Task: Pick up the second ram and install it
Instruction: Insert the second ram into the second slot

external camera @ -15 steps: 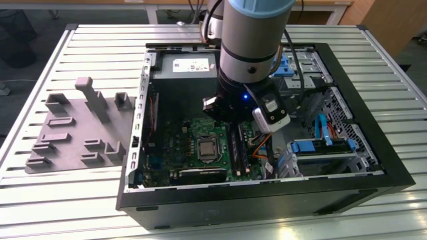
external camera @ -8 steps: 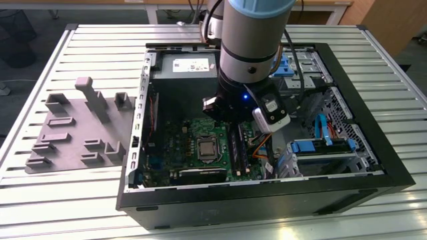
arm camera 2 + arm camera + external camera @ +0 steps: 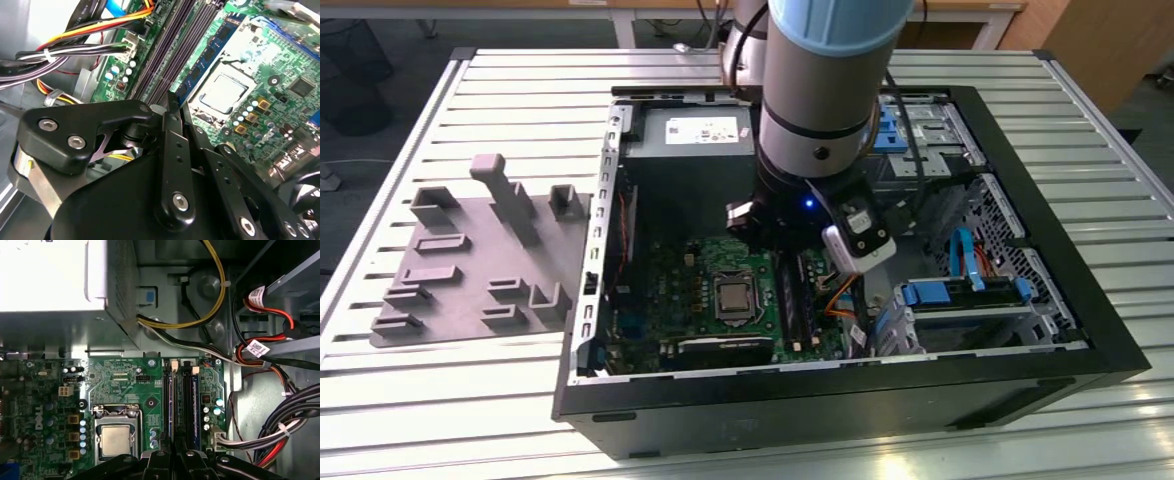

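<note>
— Listing the item first: what is it, and where?

— Item one, the second ram (image 3: pixel 170 405): a slim, bluish-green board seen edge-on in the first wrist view, with dark chips along its face in the second wrist view (image 3: pixel 212 47). It is held above the long black memory slots, on the motherboard inside the computer case (image 3: pixel 1067 200).

— And your tool?

— Item two, my tool (image 3: pixel 173 456): drawn narrow, closed, directly in line with that board's top edge. It pinches the board.

— Why that placement?

— My arm (image 3: pixel 821 110) reaches straight down into the case, I judge so the board meets its slot squarely, upright and not tilted.

— Anything else?

— Item three, another bluish board (image 3: pixel 196 405) in a memory slot. Item four, grey holder blocks (image 3: pixel 467 260) on the slatted surface (image 3: pixel 454 400), well apart, to the exterior view's left of the case.
</note>
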Controlling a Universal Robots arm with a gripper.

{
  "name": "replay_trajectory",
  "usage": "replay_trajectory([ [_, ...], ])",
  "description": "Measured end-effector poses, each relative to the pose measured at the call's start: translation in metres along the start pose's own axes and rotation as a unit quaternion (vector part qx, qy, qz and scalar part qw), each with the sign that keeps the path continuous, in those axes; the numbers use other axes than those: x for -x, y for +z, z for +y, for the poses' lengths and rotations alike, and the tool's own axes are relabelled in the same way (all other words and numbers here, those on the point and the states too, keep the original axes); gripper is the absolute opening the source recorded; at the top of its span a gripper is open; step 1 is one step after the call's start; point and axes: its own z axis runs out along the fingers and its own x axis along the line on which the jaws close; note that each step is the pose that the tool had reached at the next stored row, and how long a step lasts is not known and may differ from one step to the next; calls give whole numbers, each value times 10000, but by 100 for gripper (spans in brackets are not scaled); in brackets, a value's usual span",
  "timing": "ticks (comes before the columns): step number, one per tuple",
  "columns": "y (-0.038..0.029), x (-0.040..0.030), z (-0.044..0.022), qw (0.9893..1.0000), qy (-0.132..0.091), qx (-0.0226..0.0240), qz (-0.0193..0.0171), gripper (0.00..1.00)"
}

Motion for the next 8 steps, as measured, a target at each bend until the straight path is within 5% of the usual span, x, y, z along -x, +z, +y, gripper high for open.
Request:
replay_trajectory([
  [8,38,22,-1,10000,0,0,1,14],
])
